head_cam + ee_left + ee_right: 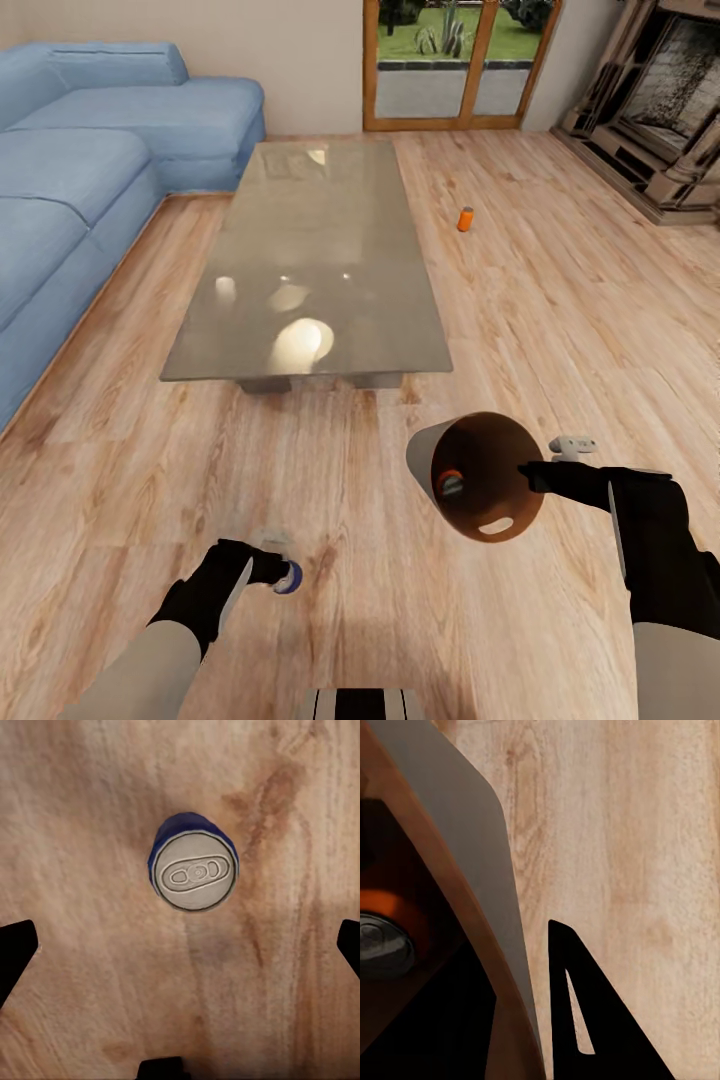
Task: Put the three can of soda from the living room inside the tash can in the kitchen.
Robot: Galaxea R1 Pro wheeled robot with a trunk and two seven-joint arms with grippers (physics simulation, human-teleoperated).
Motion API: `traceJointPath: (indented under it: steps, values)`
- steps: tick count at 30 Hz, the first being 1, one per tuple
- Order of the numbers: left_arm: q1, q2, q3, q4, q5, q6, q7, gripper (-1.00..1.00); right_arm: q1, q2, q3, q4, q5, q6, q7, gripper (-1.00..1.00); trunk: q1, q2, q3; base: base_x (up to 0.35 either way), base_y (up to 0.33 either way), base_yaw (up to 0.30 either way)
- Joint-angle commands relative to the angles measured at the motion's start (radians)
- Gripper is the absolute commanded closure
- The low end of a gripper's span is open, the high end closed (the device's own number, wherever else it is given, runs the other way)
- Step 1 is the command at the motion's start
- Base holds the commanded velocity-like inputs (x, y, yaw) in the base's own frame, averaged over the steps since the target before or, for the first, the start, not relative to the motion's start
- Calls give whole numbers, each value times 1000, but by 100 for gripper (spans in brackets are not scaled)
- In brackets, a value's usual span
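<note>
Left fingers [283, 572]: spread wide over the blue can [193, 870], not touching it.
Blue can: upright on the floor [380, 600], well in front of the glass table [310, 250].
Right fingers [530, 478]: clamped on the bin [480, 475] rim.
Bin: held tilted above the floor, just in front of the table's near right corner, mouth facing the camera.
Orange can, first [449, 484]: lying inside the bin.
Orange can, second [465, 219]: upright on the floor, right of the table.
Sofa [80, 170]: left of the table.
</note>
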Motion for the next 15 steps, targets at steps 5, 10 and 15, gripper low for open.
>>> traceJointPath:
  steps: [5, 10, 15]
  values:
    - [0, -4, -34, 0, 0, -1, 1, -100, 1, 0, 1, 0, -19, 6, 1, 100, 0, 0, 5, 203, 141, -184]
    - [0, -6, -51, -1, 1, -3, 1, -100, 1, 5, 1, 0, -19, 5, 0, 100, 0, 0, 6, 57, 33, -58]
    - [0, -6, -56, -2, 2, -3, 6, -100, 1, 10, 3, 0, -20, 5, -2, 100, 0, 0, 7, 13, 7, -13]
